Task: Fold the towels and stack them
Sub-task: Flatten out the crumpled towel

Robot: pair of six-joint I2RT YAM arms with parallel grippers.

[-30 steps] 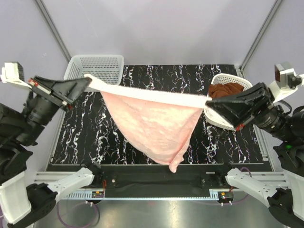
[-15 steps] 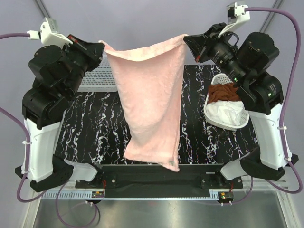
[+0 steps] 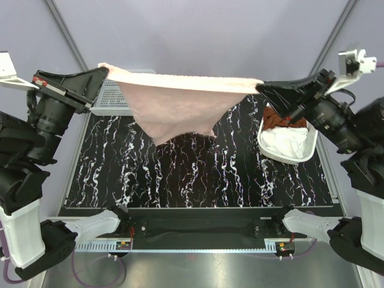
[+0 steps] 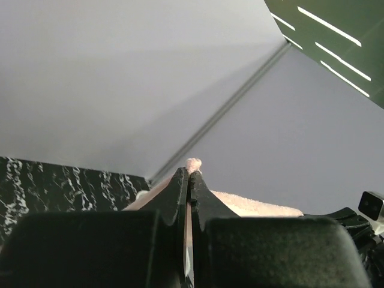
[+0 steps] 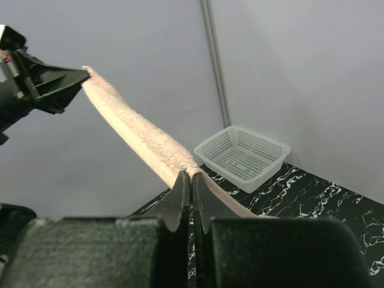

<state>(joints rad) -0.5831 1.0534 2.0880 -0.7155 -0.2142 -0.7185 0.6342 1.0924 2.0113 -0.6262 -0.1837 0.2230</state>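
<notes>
The pale pink towel [image 3: 177,108] hangs stretched in the air between both arms, its top edge taut and its body swung toward the back above the table. My left gripper [image 3: 103,68] is shut on its left corner; a pink tuft [image 4: 193,164] pokes out past the left gripper [image 4: 189,174]. My right gripper [image 3: 261,87] is shut on the right corner, and the towel edge [image 5: 135,141] runs from the right gripper [image 5: 192,177] toward the left arm. The rust-brown towel [image 3: 282,119] and the white towel [image 3: 284,140] lie in the round basket [image 3: 312,144].
A rectangular white mesh basket [image 3: 111,97] stands at the back left, partly hidden by the towel; the same basket [image 5: 242,157] shows in the right wrist view. The black marbled table [image 3: 198,174] lies below. The enclosure's grey walls stand close behind.
Both arms have spread apart, pulling the pink towel's top edge taut. The hanging body has swung up and back from the front edge.
</notes>
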